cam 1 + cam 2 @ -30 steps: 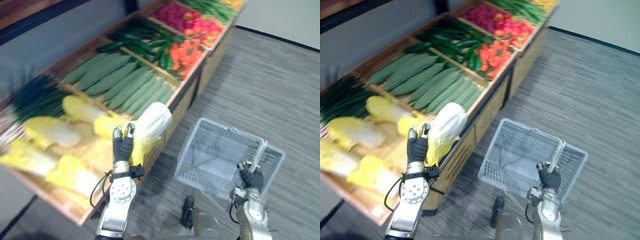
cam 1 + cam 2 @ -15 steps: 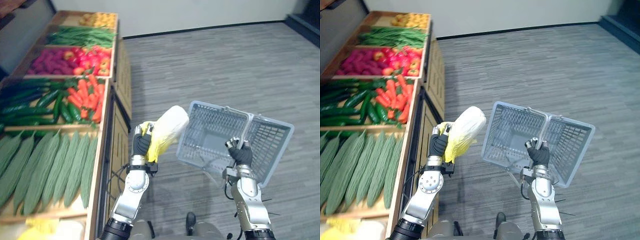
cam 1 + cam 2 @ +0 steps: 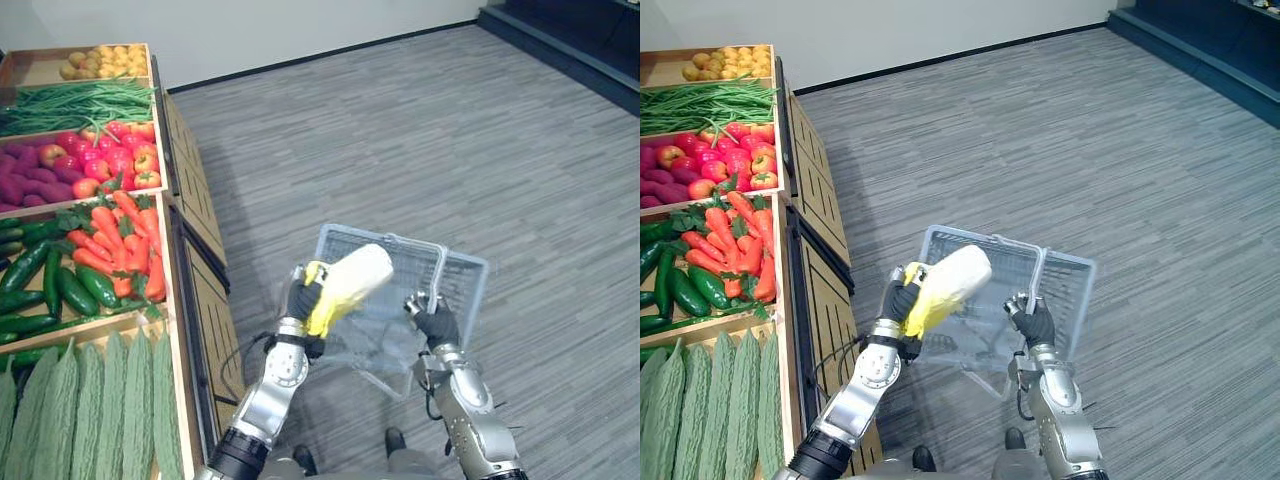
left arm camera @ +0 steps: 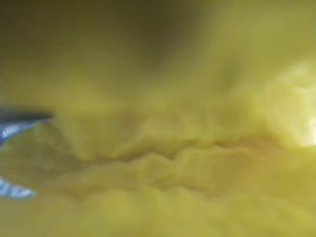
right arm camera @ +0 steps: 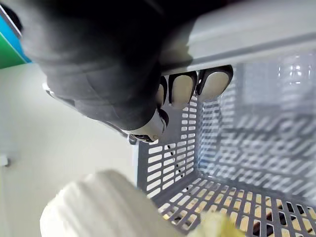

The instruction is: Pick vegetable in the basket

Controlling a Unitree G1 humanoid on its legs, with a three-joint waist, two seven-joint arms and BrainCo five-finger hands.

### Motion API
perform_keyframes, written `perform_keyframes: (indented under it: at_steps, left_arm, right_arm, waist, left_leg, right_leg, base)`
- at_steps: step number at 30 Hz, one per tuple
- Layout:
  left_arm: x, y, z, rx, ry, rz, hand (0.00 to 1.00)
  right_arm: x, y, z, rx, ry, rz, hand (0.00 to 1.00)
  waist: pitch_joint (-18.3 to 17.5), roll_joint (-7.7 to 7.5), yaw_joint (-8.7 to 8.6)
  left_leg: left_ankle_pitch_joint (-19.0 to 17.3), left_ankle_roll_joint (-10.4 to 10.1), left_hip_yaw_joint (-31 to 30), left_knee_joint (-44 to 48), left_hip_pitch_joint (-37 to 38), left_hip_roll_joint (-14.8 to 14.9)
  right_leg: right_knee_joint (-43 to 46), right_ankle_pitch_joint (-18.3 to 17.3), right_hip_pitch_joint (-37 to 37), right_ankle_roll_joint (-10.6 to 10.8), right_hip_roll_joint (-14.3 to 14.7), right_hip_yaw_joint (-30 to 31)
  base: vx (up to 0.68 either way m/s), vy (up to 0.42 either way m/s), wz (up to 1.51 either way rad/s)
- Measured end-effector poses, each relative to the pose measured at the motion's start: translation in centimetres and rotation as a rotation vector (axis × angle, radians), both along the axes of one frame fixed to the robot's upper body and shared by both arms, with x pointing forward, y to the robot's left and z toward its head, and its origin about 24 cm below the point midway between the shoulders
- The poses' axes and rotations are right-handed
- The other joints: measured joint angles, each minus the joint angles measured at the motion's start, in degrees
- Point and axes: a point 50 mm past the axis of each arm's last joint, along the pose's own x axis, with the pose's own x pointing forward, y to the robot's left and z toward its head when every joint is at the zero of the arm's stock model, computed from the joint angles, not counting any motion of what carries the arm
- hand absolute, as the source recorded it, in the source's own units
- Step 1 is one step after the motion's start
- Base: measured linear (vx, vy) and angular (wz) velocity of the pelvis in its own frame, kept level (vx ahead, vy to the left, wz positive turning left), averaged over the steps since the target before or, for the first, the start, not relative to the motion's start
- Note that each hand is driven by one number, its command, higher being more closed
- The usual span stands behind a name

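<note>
Likely light but bruisable, cabbage is gripped at its yellow end by left hand; right hand clasps basket handle at 3 o'clock.

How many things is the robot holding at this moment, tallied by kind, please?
Napa cabbage: 1, gripped in the left hand
Basket: 1, its handle gripped by the right hand
Total: 2
</note>
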Motion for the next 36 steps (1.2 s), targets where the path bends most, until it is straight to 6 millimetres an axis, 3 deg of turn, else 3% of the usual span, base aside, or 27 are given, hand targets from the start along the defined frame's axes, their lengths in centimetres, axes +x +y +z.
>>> perform_keyframes:
  at_steps: [3,4,10,17,27,36]
  left_arm:
    - [-0.2,-0.1,-1.0,0.03,0.044,-0.014,1.0]
    - [-0.3,-0.1,-1.4,0.045,0.055,-0.015,0.0]
    - [-0.8,0.6,-4.3,0.115,0.185,0.01,0.0]
    - [-1.1,1.6,-5.6,0.182,0.248,0.033,0.0]
    - [-1.1,1.9,-5.7,0.175,0.256,0.048,0.0]
    - [-1.0,1.2,-4.9,0.147,0.227,0.036,0.0]
  right_arm:
    - [-0.4,0.3,-0.4,0.018,0.022,0.009,1.0]
    - [-0.5,0.4,-0.5,0.029,0.03,0.012,1.0]
    - [-0.8,1.7,-0.6,0.148,0.056,0.047,1.0]
    - [-1.1,2.8,-0.7,0.195,0.068,0.097,1.0]
    - [-2.0,2.7,-1.4,0.23,0.106,0.088,1.0]
    - [-3.2,1.2,-3.0,0.198,0.169,0.011,1.0]
  waist:
    - [-0.18,-0.3,0.0]
    - [-0.33,-0.4,-0.12]
    - [-1.19,-1.28,-0.12]
    - [-2.54,-1.31,-0.81]
    - [-2.76,-1.46,-1.08]
    - [-4.04,-1.28,-1.26]
  left_leg:
    - [0.45,0.17,-0.18,-1.23,0.48,-0.31]
    - [0.94,0.3,-0.5,-2.01,0.72,-0.51]
    - [4.14,0.34,-1.85,-7.41,2.47,-1.32]
    - [6.11,0.22,-3.97,-9.62,2.68,-1.41]
    - [7.76,-0.39,-4.48,-12.26,3.53,-1.55]
    - [8.51,-0.54,-4.71,-12.32,3.45,-1.22]
  right_leg:
    - [-0.1,0.0,0.1,0.01,-0.12,-0.13]
    - [-0.1,0.0,0.15,0.01,-0.21,-0.43]
    - [-0.56,0.0,0.35,0.02,-0.71,-1.21]
    - [-0.54,0.01,0.72,0.03,-0.68,-3.14]
    - [-0.64,-0.7,0.77,0.74,-0.67,-3.59]
    - [-0.55,-0.82,0.69,0.77,-0.33,-4.15]
  base:
    - [0.0,0.006,0.04]
    - [-0.01,0.013,0.15]
    - [-0.01,0.002,0.11]
    - [-0.03,-0.014,0.17]
    - [-0.07,-0.027,0.01]
    - [-0.02,-0.015,0.01]
